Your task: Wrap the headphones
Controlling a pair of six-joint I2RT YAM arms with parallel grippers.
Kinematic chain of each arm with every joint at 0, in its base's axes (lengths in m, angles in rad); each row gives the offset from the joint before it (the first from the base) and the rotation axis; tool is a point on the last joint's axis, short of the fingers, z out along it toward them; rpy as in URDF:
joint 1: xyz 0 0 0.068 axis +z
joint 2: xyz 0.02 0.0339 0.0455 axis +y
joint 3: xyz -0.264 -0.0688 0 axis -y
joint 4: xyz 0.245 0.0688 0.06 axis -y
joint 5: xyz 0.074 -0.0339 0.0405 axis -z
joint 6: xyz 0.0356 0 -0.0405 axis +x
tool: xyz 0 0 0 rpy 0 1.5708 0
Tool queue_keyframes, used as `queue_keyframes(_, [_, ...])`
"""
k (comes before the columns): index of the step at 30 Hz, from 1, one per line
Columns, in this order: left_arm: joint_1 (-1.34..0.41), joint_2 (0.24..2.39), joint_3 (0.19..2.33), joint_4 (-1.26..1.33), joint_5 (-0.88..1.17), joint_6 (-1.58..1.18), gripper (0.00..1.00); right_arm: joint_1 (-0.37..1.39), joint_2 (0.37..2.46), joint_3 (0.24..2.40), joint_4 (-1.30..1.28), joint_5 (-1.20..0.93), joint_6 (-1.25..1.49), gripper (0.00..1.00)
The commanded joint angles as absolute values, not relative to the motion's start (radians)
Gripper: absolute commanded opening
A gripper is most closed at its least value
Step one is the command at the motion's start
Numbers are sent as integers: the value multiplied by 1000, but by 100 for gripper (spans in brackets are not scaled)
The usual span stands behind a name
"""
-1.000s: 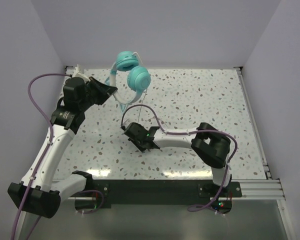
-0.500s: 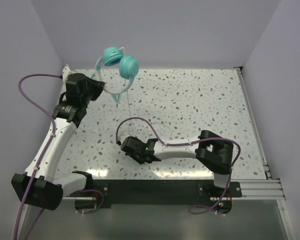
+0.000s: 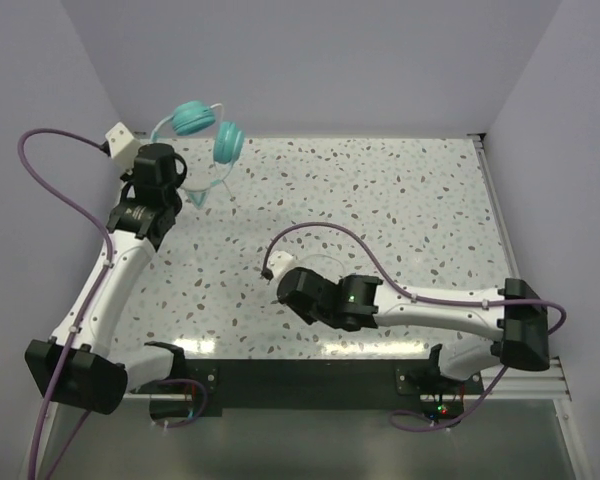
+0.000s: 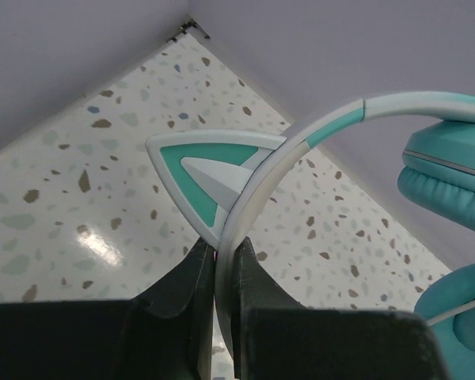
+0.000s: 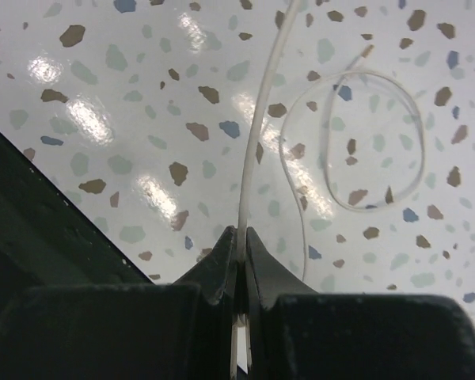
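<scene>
Left gripper (image 4: 226, 257) clamps the headband (image 4: 301, 142), holding the headphones (image 3: 202, 128) aloft at the far-left corner; right gripper (image 5: 241, 237) pinches the cord (image 5: 257, 134) low over the table (image 3: 400, 200), nearer centre. A lightly taut cord should make the winding tidy.

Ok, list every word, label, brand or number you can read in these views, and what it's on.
None can be read. The headphones bear only a blank teal-and-white triangle, no letters; the speckled table has no markings.
</scene>
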State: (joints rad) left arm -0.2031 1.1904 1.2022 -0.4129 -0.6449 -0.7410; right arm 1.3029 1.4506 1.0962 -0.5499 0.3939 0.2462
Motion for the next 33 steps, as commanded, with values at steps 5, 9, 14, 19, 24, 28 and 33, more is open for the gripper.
queue_keyframes(5, [-198,1229,1178,-305,-842,-562,0,1308,1276,1293,-782,598,200,0])
queue_keyframes(9, [-221,1258,1155,-296,-834,-514,0,1308,1270,1417,-810,670,127,0])
queue_keyframes(14, [-322,1289,1141,-293,-792,-446,0,1305,1324,1594,-784,747,5,0])
queue_keyframes(19, [-434,1290,1112,-296,-683,-397,0,1201,1371,1725,-738,677,-97,0])
queue_keyframes(24, [-584,1232,1051,-299,-629,-365,0,978,1405,1744,-686,413,-104,0])
queue_keyframes(28, [-663,1172,1025,-318,-560,-345,0,927,1446,1749,-669,405,-123,0])
queue_keyframes(33, [-790,1088,1017,-359,-514,-290,0,851,1477,1750,-660,331,-110,0])
